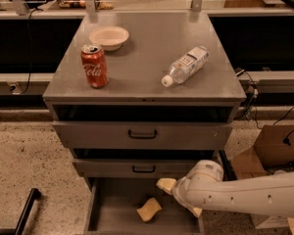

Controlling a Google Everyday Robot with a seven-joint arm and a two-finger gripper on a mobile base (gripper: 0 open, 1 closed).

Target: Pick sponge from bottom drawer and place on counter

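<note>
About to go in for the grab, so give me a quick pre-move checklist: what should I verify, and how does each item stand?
1. Bottom drawer pulled open: ok.
2. Sponge in view on the drawer floor, uncovered: ok.
3. Claw open and empty: ok.
4. Claw lined up over sponge: not ok, it hangs to the sponge's right, near the drawer's right wall.
5. Arm clear of middle drawer front: cannot tell.
6. Bare counter space between cola can and bottle: ok.

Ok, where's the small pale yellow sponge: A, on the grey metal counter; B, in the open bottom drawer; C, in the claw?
B: the pale yellow sponge lies in the open grey metal bottom drawer, with the claw hovering beside it, not touching it.
</note>
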